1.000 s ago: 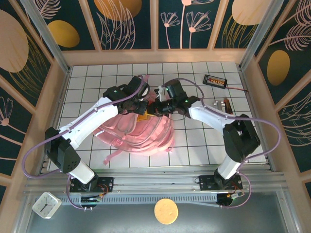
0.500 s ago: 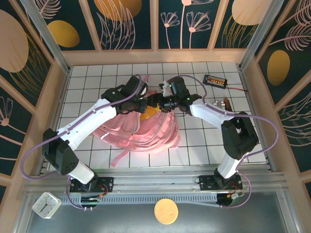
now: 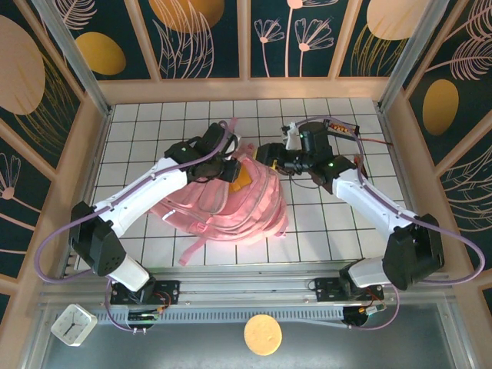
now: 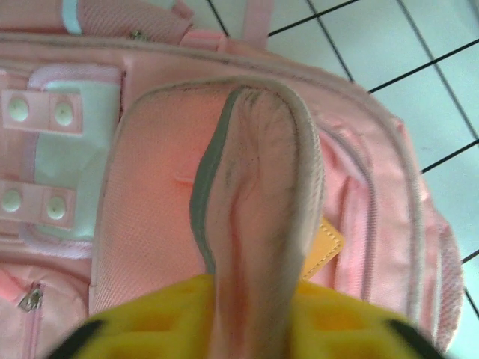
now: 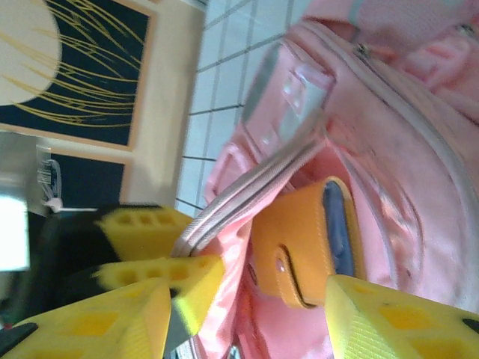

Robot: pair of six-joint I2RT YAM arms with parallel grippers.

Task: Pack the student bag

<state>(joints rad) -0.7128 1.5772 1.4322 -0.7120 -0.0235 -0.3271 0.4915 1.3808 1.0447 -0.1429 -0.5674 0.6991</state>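
The student bag is a big pink backpack lying in the middle of the tiled table, its top opening facing away from the arm bases. My left gripper is at that opening, shut on a fold of the bag's pink edge, which stands between its yellow pads. An orange wallet with a snap tab lies in the bag's mouth; its corner peeks out beside the fold. My right gripper hangs open just outside the opening, its fingers apart from the wallet.
A black device with orange buttons lies at the back right, with a small brown and silver item nearer. Wooden walls surround the table. A white clock and a wooden disc sit below the rail.
The right gripper opened, let go of the orange wallet in the bag's mouth and drew back to the right. The left gripper stayed at the bag's edge as the bag shifted slightly.
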